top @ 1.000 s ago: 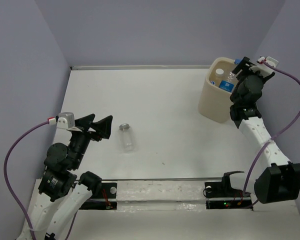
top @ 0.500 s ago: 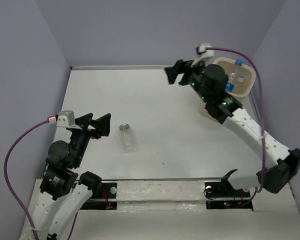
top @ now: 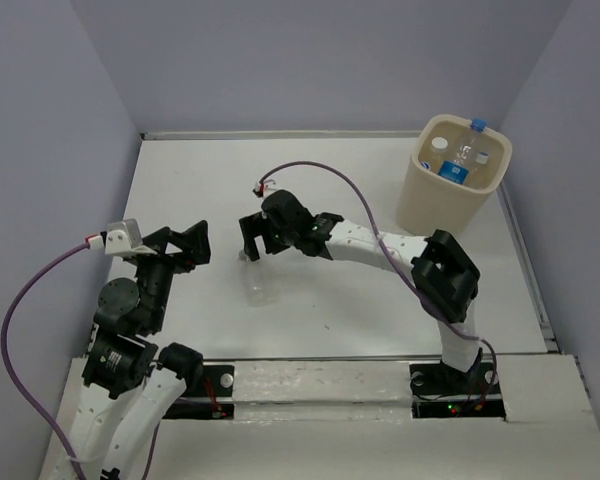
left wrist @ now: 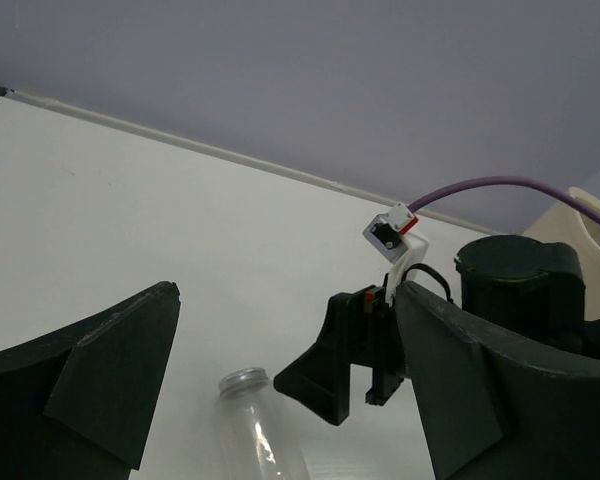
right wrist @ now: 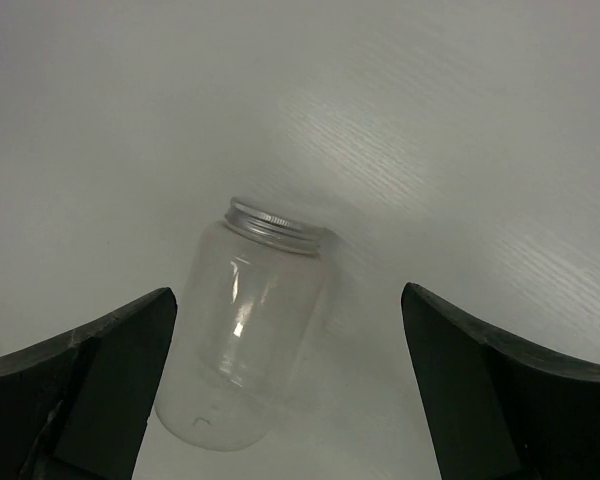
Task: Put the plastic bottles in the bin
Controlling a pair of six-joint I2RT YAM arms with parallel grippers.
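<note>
One clear unlabelled plastic bottle (top: 260, 288) with a silver cap lies on its side on the white table, left of centre. My right gripper (top: 254, 248) is open and hovers just over its cap end. In the right wrist view the bottle (right wrist: 245, 340) lies between the spread fingers (right wrist: 90, 385), untouched. My left gripper (top: 185, 245) is open and empty, just left of the bottle; its view shows the bottle (left wrist: 260, 435) and the right gripper (left wrist: 350, 360) close ahead. The cream bin (top: 450, 205) stands at the far right with blue-labelled bottles (top: 458, 165) inside.
The right arm (top: 380, 250) stretches across the table's middle from its base at the near right. Purple walls close off the left, back and right. The bin's rim (left wrist: 575, 205) shows at the right edge of the left wrist view.
The right arm has swung from over the bin leftward across the table and now hangs over the loose bottle. The left gripper has shifted slightly left.
</note>
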